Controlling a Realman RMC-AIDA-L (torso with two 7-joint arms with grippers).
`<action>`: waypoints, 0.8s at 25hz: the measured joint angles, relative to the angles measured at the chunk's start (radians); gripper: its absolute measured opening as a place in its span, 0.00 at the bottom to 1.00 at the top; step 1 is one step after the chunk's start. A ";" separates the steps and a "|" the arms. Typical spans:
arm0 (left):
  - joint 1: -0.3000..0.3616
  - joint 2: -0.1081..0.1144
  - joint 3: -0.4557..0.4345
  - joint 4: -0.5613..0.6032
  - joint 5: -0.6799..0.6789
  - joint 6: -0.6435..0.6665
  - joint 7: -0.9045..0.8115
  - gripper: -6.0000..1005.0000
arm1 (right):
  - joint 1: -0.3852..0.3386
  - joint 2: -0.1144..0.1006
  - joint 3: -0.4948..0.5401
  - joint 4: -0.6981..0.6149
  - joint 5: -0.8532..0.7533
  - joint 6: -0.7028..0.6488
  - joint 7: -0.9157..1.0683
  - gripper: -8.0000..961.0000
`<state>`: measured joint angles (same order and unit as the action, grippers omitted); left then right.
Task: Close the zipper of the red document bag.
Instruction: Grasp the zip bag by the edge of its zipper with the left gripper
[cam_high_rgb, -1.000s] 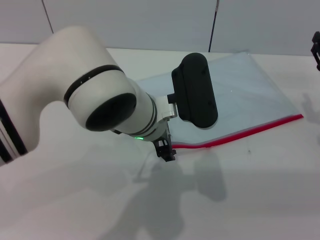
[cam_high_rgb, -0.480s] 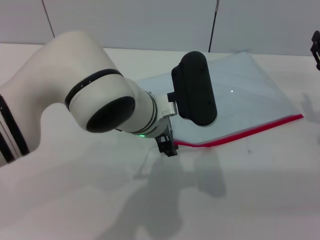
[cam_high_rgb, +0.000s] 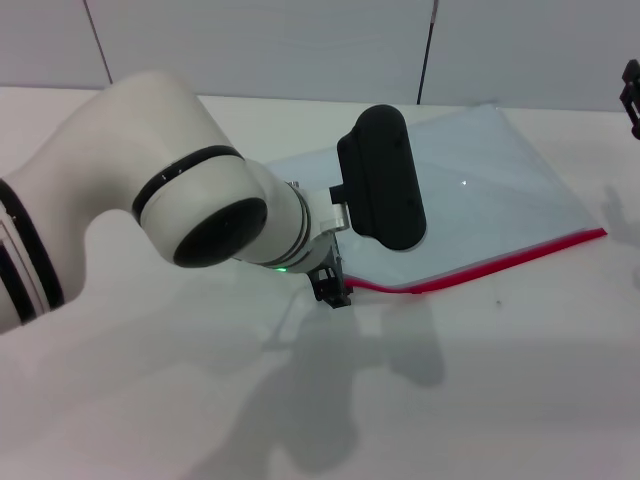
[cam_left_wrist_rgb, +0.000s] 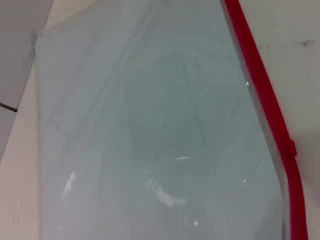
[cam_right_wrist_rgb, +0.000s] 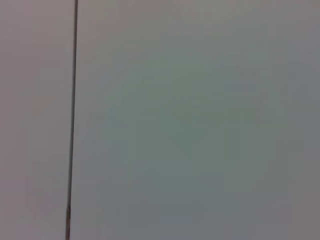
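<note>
Currently red document bag (cam_high_rgb: 480, 190) lies flat on white counter (cam_high_rgb: 500, 400), zipper (cam_high_rgb: 500, 262) along its near edge. Left end effector (cam_high_rgb: 332, 290) sits at zipper's left end, finger state cannot tell. Right end effector (cam_high_rgb: 632, 95) parked at far right edge.

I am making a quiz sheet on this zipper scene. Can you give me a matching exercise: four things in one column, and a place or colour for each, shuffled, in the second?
Things:
1. zipper
2. red document bag
3. left gripper
4. right gripper

Descriptions:
A. at the far right edge of the head view, away from the bag
B. translucent pale blue-grey sheet lying flat on the table
C. at the near left end of the bag's red edge
D. bright red strip along the bag's near long edge

Pairs: 1-D, 2-B, 3-C, 4-A
</note>
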<state>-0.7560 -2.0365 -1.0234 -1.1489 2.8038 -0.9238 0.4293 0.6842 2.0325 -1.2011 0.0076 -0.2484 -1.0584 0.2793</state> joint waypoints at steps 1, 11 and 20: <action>-0.002 0.000 0.002 0.005 0.000 0.004 0.000 0.86 | 0.000 0.000 0.000 0.000 0.000 0.000 0.000 0.54; -0.008 -0.001 0.007 0.026 -0.004 0.045 -0.002 0.85 | 0.000 0.000 0.000 0.000 0.000 0.000 0.000 0.54; -0.008 -0.001 0.008 0.025 -0.008 0.052 -0.007 0.82 | 0.000 0.001 0.000 0.000 0.000 0.000 0.000 0.54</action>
<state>-0.7639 -2.0371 -1.0158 -1.1236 2.7955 -0.8721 0.4222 0.6842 2.0337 -1.2011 0.0077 -0.2484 -1.0585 0.2792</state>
